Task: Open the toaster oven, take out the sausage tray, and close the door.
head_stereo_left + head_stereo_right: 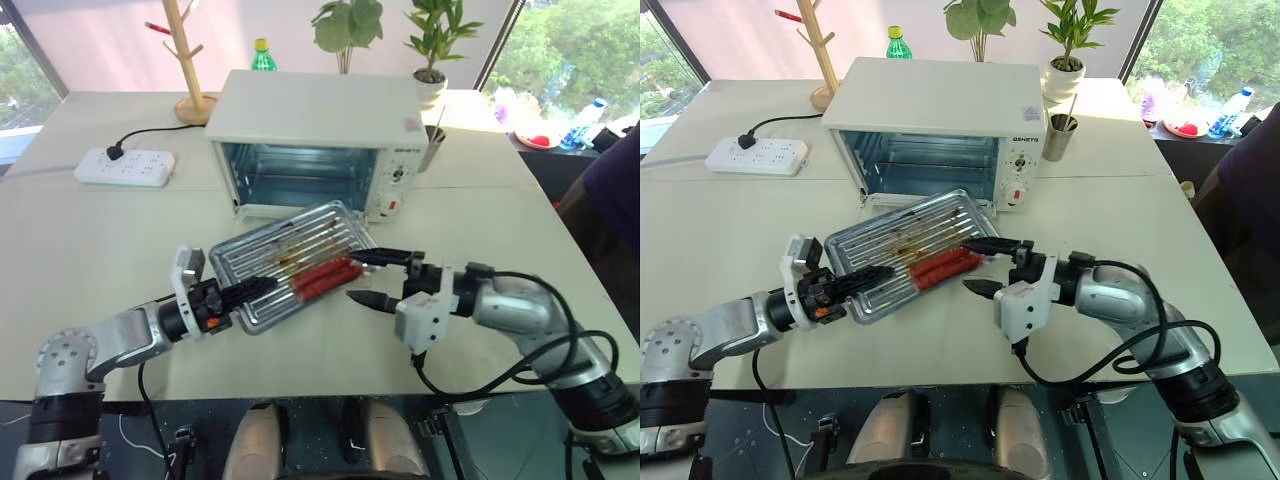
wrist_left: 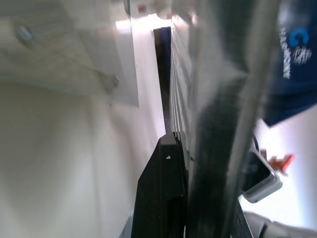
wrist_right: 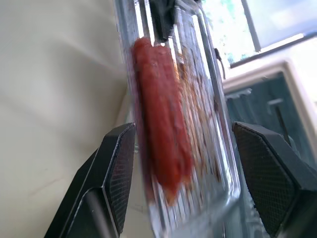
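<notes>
Nearest the camera, the left hand (image 1: 262,288) is clamped shut on the near edge of the sausage tray (image 1: 262,258), and the right hand (image 1: 381,278) sits at the tray's other end with its fingers spread, one on either side of the rim and no grip on it. In the right wrist view those two black fingers (image 3: 115,173) stand clearly apart with the red sausages (image 3: 161,109) between them. So the tray is out of the oven, carried tilted just above the table (image 1: 90,240) in front of the opening, with the left hand alone holding it, by my reading. Behind it the toaster oven (image 1: 318,110) stands with its cavity gaping and empty, knobs and red button on the right panel. The door (image 1: 290,212) seems folded down under the tray's far edge, though I can't make out much of it. Score so far: opening done, tray taken out; left to do, by my judgement, is setting the tray down on the table and swinging that door shut. Further off, a white power strip (image 1: 125,166) lies to the left, and a wooden stand (image 1: 190,60) and potted plants (image 1: 430,40) line the back.
</notes>
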`<move>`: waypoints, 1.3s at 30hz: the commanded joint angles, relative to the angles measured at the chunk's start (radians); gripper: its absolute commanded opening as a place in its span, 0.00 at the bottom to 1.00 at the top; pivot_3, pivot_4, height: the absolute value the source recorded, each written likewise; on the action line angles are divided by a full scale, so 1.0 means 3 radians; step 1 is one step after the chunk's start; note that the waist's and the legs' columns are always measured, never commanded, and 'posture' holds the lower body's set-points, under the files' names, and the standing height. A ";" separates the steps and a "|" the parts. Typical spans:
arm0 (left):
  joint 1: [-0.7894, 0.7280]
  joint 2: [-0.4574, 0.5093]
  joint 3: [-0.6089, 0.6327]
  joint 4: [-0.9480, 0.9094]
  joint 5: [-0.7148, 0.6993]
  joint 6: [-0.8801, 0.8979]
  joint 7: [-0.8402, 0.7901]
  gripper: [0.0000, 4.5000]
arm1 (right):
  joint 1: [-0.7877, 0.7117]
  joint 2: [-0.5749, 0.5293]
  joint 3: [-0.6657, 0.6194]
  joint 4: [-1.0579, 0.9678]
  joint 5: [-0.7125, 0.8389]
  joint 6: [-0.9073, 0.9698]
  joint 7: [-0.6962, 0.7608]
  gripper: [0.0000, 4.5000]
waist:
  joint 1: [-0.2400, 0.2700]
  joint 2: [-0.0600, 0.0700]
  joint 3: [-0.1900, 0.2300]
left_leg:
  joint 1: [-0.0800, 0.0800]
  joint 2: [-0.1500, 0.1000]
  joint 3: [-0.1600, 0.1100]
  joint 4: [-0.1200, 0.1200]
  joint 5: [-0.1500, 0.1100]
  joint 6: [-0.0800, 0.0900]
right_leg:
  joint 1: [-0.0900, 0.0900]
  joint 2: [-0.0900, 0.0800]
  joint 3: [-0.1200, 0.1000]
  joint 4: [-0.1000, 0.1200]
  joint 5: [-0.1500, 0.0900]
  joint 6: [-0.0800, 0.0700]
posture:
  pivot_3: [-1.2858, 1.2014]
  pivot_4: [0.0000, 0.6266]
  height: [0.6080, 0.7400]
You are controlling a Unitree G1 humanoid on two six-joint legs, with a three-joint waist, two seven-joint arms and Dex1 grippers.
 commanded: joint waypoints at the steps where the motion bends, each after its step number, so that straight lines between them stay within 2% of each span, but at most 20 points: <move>1: 0.0177 -0.0077 0.0258 -0.0229 -0.0065 -0.0097 -0.0003 0.00 | 0.0071 -0.0064 -0.0274 -0.0163 0.0352 0.0261 0.0039 0.69 | -0.0001 0.0000 0.0000 | 0.0000 0.0001 0.0000 0.0000 0.0000 0.0000 | 0.0000 0.0000 0.0000 0.0000 0.0000 0.0000 | 0.52 0.24 0.82; 7: 0.0694 -0.0362 0.0566 -0.0708 -0.0065 -0.0403 0.0112 0.00 | 0.0140 -0.0070 -0.0506 -0.0081 0.0725 0.0929 0.0098 0.69 | 0.0000 0.0000 0.0000 | -0.0001 0.0003 0.0002 -0.0003 -0.0002 0.0002 | 0.0000 -0.0003 0.0000 -0.0007 0.0000 -0.0002 | 0.52 0.24 0.82; 12: 0.1495 -0.0735 0.0741 -0.1417 -0.0065 -0.0881 0.0146 0.00 | -0.0003 0.0047 -0.0534 0.0240 0.1064 0.1798 0.0118 0.69 | -0.0010 0.0000 0.0000 | -0.0001 0.0004 0.0003 -0.0003 -0.0004 0.0002 | -0.0001 -0.0014 0.0000 -0.0009 0.0000 -0.0004 | 0.52 0.24 0.82; 16: 0.1978 -0.0863 0.0756 -0.1855 -0.0065 -0.1275 0.0096 0.00 | -0.0195 0.0152 -0.0497 0.0467 0.1210 0.2239 0.0174 0.69 | 0.0004 0.0005 0.0004 | -0.0003 0.0004 0.0003 -0.0003 -0.0007 0.0001 | -0.0003 -0.0016 -0.0001 -0.0011 0.0000 -0.0006 | 0.52 0.24 0.82; 25: 0.2688 -0.1103 0.0906 -0.2330 -0.0065 -0.2077 -0.0007 0.00 | -0.0474 0.0286 -0.0344 0.0916 0.1243 0.2700 0.0397 0.69 | -0.0002 0.0009 0.0006 | -0.0022 0.0003 0.0005 -0.0002 -0.0018 0.0002 | -0.0016 -0.0007 -0.0004 -0.0022 -0.0001 -0.0004 | 0.52 0.24 0.82; 28: 0.2897 -0.1096 0.0979 -0.2395 -0.0065 -0.2182 -0.0131 0.00 | -0.0513 0.0283 -0.0270 0.1007 0.1211 0.2729 0.0503 0.69 | -0.0001 0.0009 0.0006 | -0.0049 0.0002 0.0004 0.0004 -0.0018 0.0002 | -0.0040 -0.0001 -0.0004 -0.0021 0.0000 -0.0004 | 0.52 0.24 0.82; 31: 0.3018 -0.1039 0.1062 -0.2335 -0.0065 -0.2206 -0.0227 0.00 | -0.0537 0.0286 -0.0216 0.1066 0.1187 0.2731 0.0574 0.69 | 0.0000 0.0009 0.0006 | -0.0050 -0.0002 0.0005 0.0004 -0.0018 0.0002 | -0.0041 0.0002 -0.0004 -0.0022 -0.0001 -0.0004 | 0.52 0.24 0.82; 39: 0.3043 -0.0789 0.1686 -0.1787 -0.0065 -0.1902 -0.0531 0.00 | -0.0609 0.0428 -0.0088 0.1168 0.1168 0.2806 0.0636 0.69 | -0.0009 0.0008 0.0006 | -0.0051 0.0003 0.0005 0.0004 -0.0018 0.0003 | -0.0046 0.0008 -0.0005 -0.0021 -0.0008 0.0008 | 0.52 0.24 0.82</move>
